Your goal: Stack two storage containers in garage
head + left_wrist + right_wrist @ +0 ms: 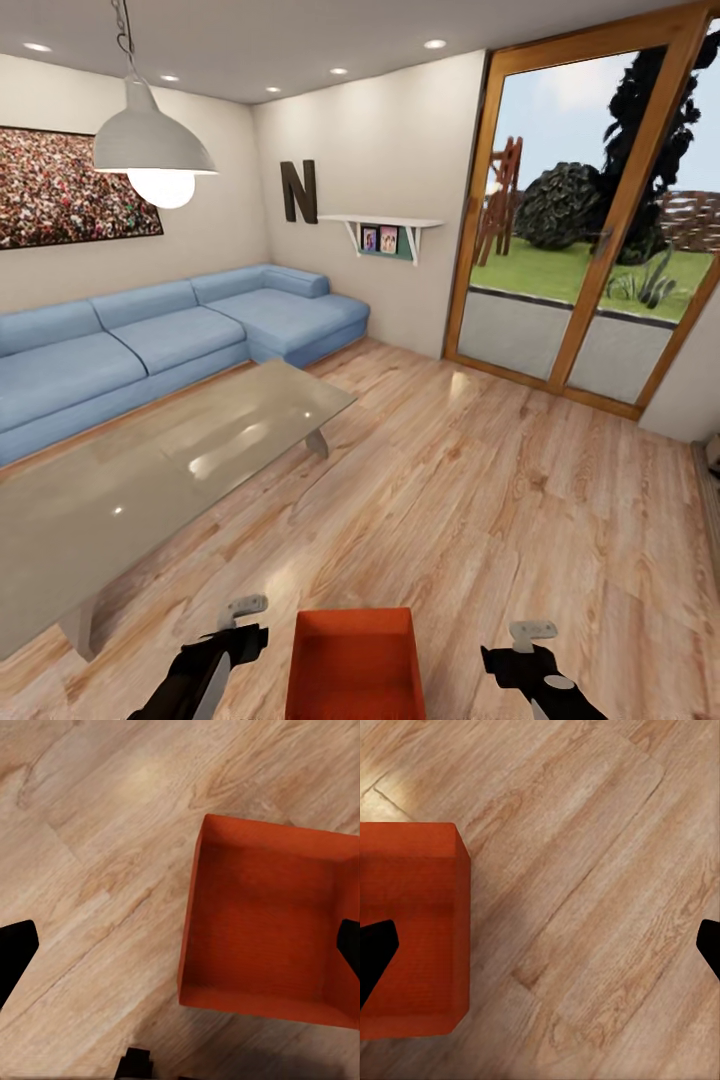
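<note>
1 red-orange storage container [352, 665] sits open-topped on the light wood plank floor [470, 500] of the living room, between the robot's 2 arms. It is a wood-grained bin, rectangular, with plain tapered walls and a flat bottom; nothing lies inside it. The left wrist view looks into its hollow [266, 926]; the right wrist view shows its outer wall and rim [409, 930].

The left gripper [243, 612] hangs just beside the container's left wall, its dark fingers apart and touching nothing. The right gripper [532, 638] hangs to the container's right, near but apart from it, fingers also spread.

The planks show wavy grain and a soft gloss. Beyond stand a glossy grey low table [140, 480], a blue sectional sofa [170, 335], a crowd photo [70, 185], a black letter N [298, 190] and a wood-framed glass door [590, 215].
</note>
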Controlling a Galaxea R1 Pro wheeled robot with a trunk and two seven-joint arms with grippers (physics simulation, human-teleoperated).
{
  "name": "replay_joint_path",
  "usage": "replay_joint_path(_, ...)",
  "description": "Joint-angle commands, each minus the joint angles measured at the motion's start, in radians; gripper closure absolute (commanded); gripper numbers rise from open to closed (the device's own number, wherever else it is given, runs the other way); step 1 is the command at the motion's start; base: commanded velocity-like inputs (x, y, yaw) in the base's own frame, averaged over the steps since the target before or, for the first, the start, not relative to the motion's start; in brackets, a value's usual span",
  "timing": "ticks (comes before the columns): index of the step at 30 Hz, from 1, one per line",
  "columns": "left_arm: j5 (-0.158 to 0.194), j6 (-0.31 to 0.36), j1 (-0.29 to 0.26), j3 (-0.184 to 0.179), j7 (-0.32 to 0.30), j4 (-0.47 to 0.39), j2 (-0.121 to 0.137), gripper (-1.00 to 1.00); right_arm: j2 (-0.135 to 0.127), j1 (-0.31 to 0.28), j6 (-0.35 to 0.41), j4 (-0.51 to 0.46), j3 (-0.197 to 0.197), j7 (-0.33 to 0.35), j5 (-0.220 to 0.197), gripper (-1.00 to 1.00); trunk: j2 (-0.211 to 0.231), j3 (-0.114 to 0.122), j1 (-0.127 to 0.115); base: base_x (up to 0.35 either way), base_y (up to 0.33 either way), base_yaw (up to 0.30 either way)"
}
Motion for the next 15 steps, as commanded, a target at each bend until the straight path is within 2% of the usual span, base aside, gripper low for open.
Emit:
replay_joint_path(1, 0.007, 0.005, -0.001, 0.002, 0.002, -0.001, 0.0, -1.0, -0.001, -0.001, -0.001, 0.0, 0.005, 0.0, -0.003, -1.0, -0.001, -0.003, 0.0, 0.0, 0.0, 0.0)
replay_joint_path(15, 0.007, 0.009, 0.0, -0.007, 0.0, 0.0, -0.006, -1.0, 0.009, -0.001, -0.002, 0.005, 0.011, 0.001, -0.002, -1.0, -0.001, -0.026, 0.0, 0.0, 0.0, 0.0)
